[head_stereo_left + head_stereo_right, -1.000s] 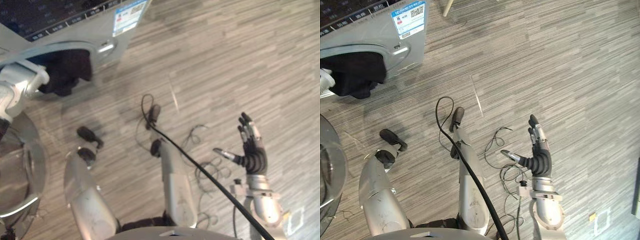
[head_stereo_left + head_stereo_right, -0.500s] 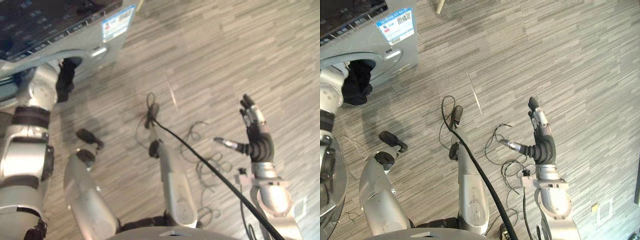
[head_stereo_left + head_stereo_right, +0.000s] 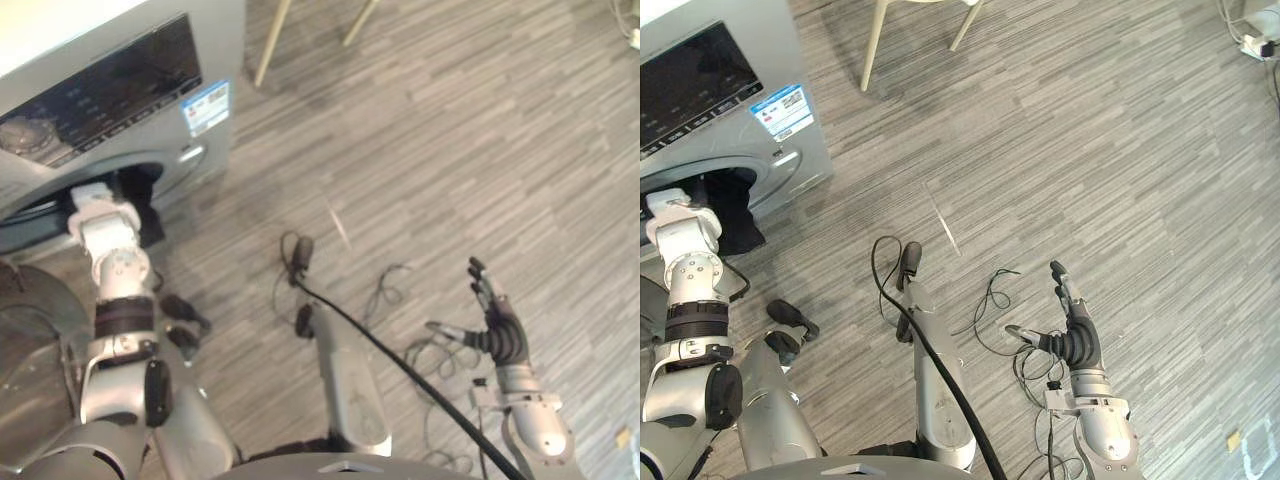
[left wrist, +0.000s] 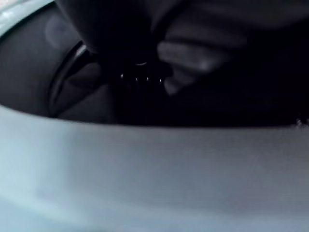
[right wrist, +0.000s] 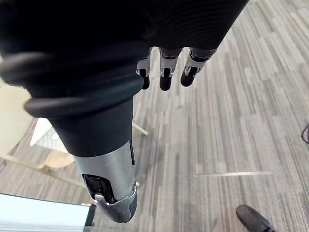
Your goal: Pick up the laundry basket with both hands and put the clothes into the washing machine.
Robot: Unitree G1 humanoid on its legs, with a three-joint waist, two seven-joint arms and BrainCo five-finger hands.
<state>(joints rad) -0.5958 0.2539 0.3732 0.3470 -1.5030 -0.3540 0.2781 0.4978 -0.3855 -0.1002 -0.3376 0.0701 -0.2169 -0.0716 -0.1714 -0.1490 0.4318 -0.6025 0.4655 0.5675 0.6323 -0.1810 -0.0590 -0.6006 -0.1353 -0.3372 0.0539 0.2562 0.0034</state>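
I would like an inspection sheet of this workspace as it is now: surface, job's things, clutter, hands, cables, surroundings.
surface: grey plank floor.
job's things: washing machine with its door open; dark clothes hang in the opening.
clutter: loose cables on the floor near the right hand.
hands: left hand is inside the machine's opening, grip cannot be told; right hand is open, holds nothing, over the floor.
cables: one runs to a white power strip at the far floor edge.
surroundings: pale chair legs beyond the machine.

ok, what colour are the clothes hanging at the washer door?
Black; the clothes show best in the right eye view.
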